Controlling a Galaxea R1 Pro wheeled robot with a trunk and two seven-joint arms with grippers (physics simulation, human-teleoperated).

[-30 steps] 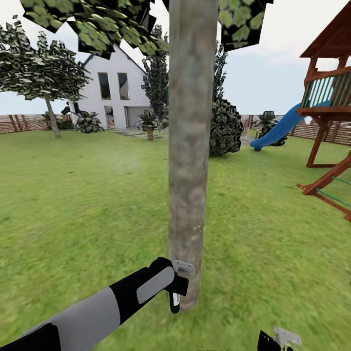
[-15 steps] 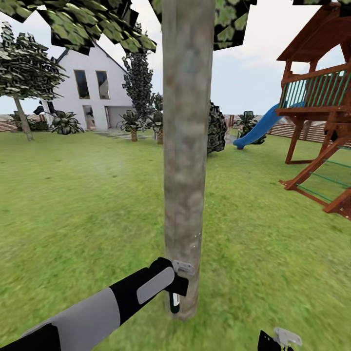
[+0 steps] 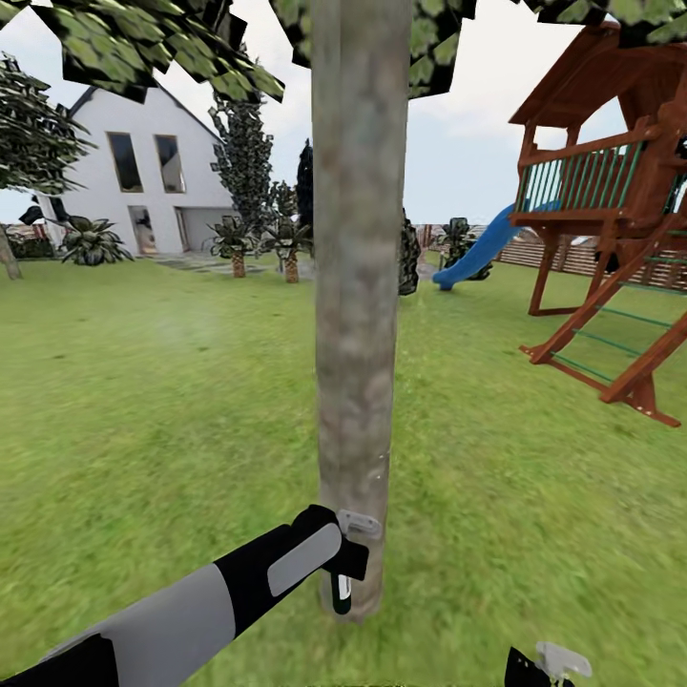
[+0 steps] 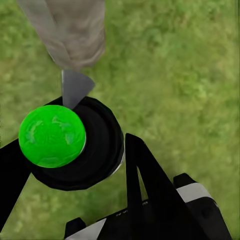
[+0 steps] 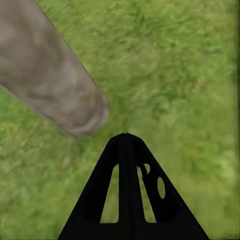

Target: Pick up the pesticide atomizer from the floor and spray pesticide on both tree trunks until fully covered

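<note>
Left wrist view: the pesticide atomizer, black with a green cap, sits clamped in the left pincer, nozzle just beside the base of the tree trunk. Head view places the trunk centre, near, on the lawn. Right pincer appears closed, empty. Risks: spray so low may leave upper trunk uncovered; nozzle may strike bark; playset stands far right.
</note>
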